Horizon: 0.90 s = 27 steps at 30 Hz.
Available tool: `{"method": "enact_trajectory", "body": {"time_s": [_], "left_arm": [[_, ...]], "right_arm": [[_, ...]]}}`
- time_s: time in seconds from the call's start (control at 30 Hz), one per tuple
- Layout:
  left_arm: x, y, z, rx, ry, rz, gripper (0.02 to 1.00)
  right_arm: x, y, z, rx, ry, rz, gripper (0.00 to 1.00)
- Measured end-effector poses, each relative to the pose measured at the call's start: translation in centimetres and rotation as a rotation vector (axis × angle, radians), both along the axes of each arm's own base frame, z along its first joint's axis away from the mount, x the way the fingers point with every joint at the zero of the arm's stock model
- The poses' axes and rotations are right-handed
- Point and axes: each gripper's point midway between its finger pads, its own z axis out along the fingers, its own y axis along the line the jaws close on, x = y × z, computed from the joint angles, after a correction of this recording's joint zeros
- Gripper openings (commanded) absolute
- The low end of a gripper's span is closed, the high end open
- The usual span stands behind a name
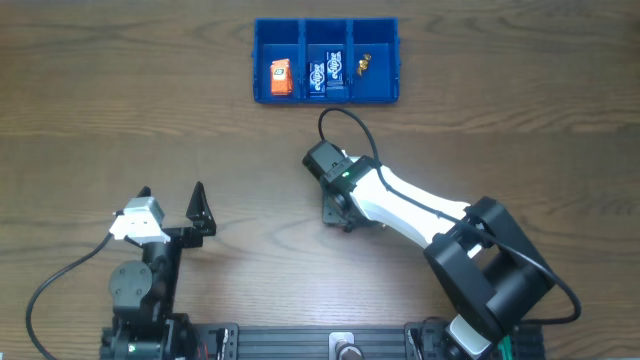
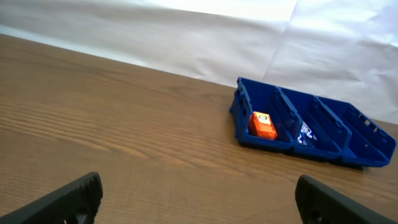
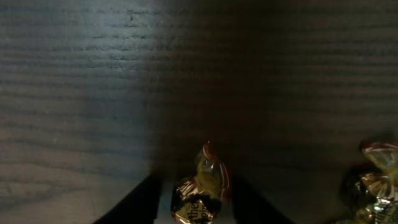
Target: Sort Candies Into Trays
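Tray (image 1: pixel 326 99) holds one orange candy (image 1: pixel 281 76), two blue candies (image 1: pixel 316 73), one gold candy (image 1: pixel 362 66). Right gripper (image 3: pixel 196 200) is closing on a second gold candy (image 3: pixel 202 186); a third (image 3: pixel 370 180) lies near. Left gripper (image 1: pixel 172 192) is released.

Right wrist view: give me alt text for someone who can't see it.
A gold foil-wrapped candy lies between the two fingers of the right gripper, low against a dark wooden table. A second gold foil-wrapped candy lies apart from it on the wood, partly cut off.
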Motion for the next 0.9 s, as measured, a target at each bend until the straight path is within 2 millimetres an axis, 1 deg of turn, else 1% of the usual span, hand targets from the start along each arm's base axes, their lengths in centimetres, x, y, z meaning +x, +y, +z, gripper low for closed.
{"method": "enact_trajectory", "body": {"time_s": [0.07,0.13,0.23,0.37,0.4,0.43,0.5,0.53,0.57,0.63,0.67,0.7,0.73,0.77,0.8,0.83,0.87,0.9], "left_arm": [[0.0,0.0,0.0,0.0,0.0,0.0,0.998],[0.0,0.0,0.0,0.0,0.0,0.0,0.998],[0.0,0.0,0.0,0.0,0.0,0.0,0.998],[0.0,0.0,0.0,0.0,0.0,0.0,0.998],[0.0,0.0,0.0,0.0,0.0,0.0,0.996],[0.0,0.0,0.0,0.0,0.0,0.0,0.998],[0.0,0.0,0.0,0.0,0.0,0.0,0.998],[0.0,0.0,0.0,0.0,0.0,0.0,0.998],[0.0,0.0,0.0,0.0,0.002,0.0,0.998],[0.0,0.0,0.0,0.0,0.0,0.0,0.996],[0.0,0.0,0.0,0.0,0.0,0.0,0.998],[0.0,0.0,0.0,0.0,0.001,0.0,0.998],[0.0,0.0,0.0,0.0,0.0,0.0,0.996],[0.0,0.0,0.0,0.0,0.0,0.0,0.998],[0.0,0.0,0.0,0.0,0.0,0.0,0.998],[0.0,0.0,0.0,0.0,0.0,0.0,0.998],[0.0,0.0,0.0,0.0,0.001,0.0,0.998],[0.0,0.0,0.0,0.0,0.0,0.0,0.998]], "right_arm": [[0.0,0.0,0.0,0.001,0.001,-0.004,0.222],[0.0,0.0,0.0,0.002,0.001,-0.008,0.172],[0.0,0.0,0.0,0.002,0.0,-0.014,0.148],[0.2,0.1,0.1,0.003,-0.007,-0.015,0.145],[0.2,-0.2,0.2,-0.008,-0.011,-0.017,0.145],[0.5,-0.7,0.9,-0.022,-0.014,-0.016,0.145],[2.6,-1.3,3.8,-0.027,-0.05,-0.027,0.15],[6.8,-1.3,7.5,0.008,-0.153,-0.05,0.152],[9.8,-1.4,10.3,0.038,-0.228,-0.064,0.152],[14.6,-2.3,15.1,0.078,-0.374,-0.092,0.154],[19.3,-4.0,19.5,0.098,-0.522,-0.126,0.156],[20.9,-4.9,20.7,0.094,-0.57,-0.133,0.161],[23.0,-5.6,21.5,0.09,-0.619,-0.138,0.174],[25.1,-6.1,21.3,0.082,-0.658,-0.142,0.18],[26.3,-6.4,20.1,0.067,-0.658,-0.139,0.198],[27.2,-6.4,17.6,0.046,-0.632,-0.13,0.22],[27.6,-6.2,16.0,0.035,-0.611,-0.12,0.259],[28.1,-5.9,13.5,0.023,-0.582,-0.106,0.305]]}}
